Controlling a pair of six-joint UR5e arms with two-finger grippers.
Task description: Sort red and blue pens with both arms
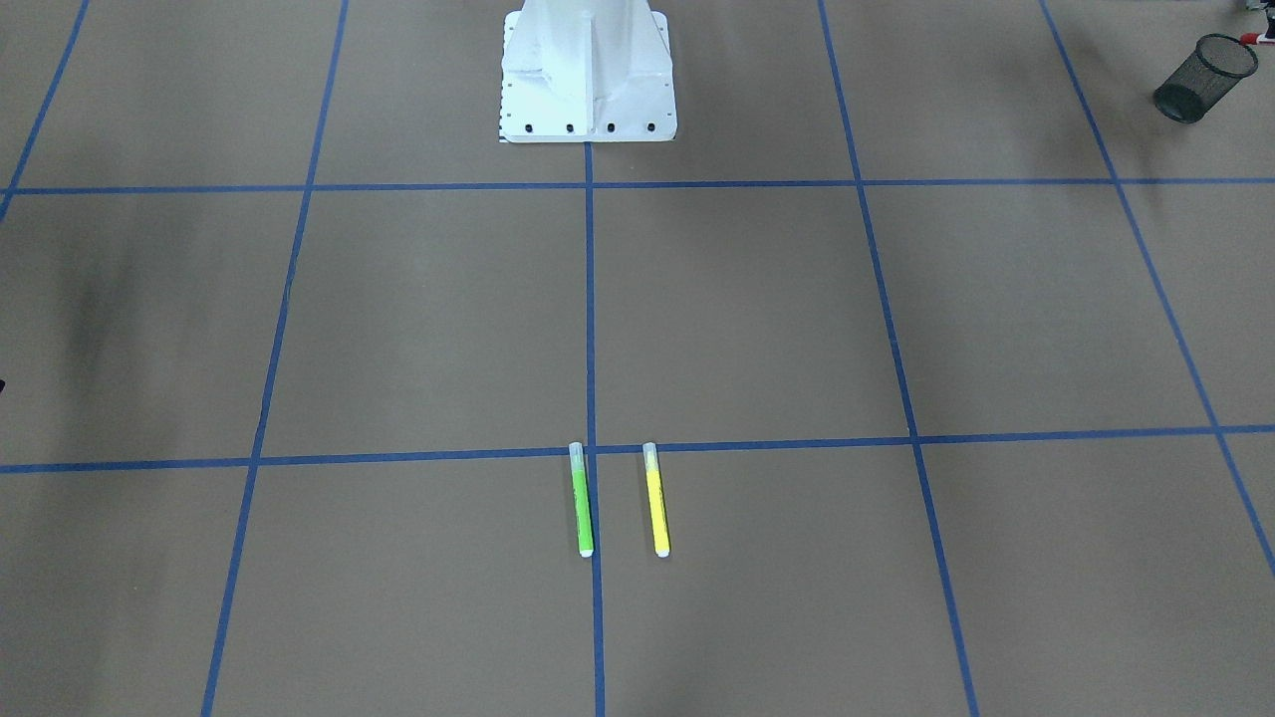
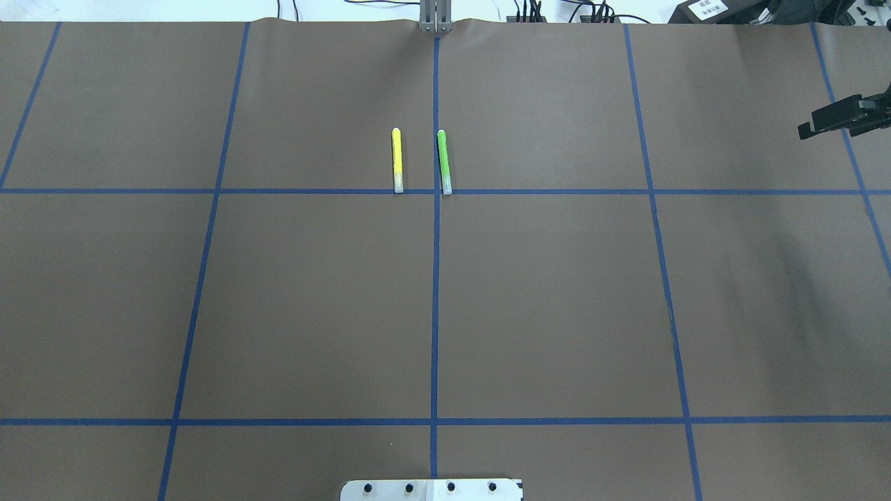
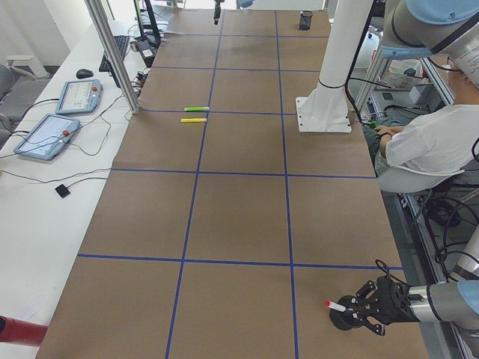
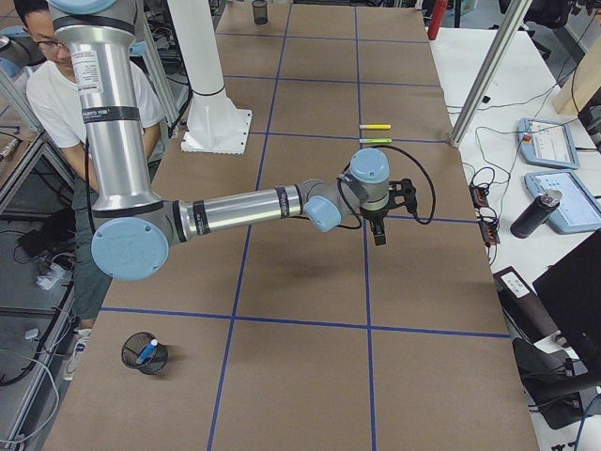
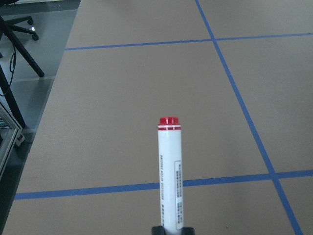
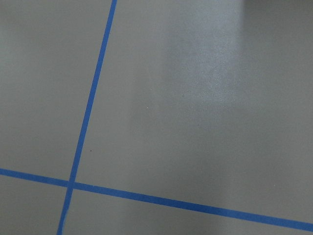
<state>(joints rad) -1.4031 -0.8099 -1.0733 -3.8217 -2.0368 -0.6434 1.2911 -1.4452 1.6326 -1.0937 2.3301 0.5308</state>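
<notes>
Brown paper table cover (image 1: 757, 319): matt, smooth. Blue tape grid lines (image 1: 590, 299): slight sheen. White-barrelled red-capped plastic marker (image 5: 169, 176): glossy, smooth. Black wire-mesh metal cup (image 1: 1210, 65). White painted metal pedestal (image 1: 588, 70): semi-gloss. Right arm's silver metal tube (image 4: 239, 209): satin.

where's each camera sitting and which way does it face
Front-facing: across the table, facing the robot base.
Overhead: behind the robot, looking forward; right gripper at the edge.
Exterior left: table's left end; left gripper nearest.
Exterior right: table's right end; right arm nearest.
Left wrist: looks along the held red pen.
Right wrist: down at blue tape; no gripper.
Shared: green marker and yellow marker in all four exterior views.
</notes>
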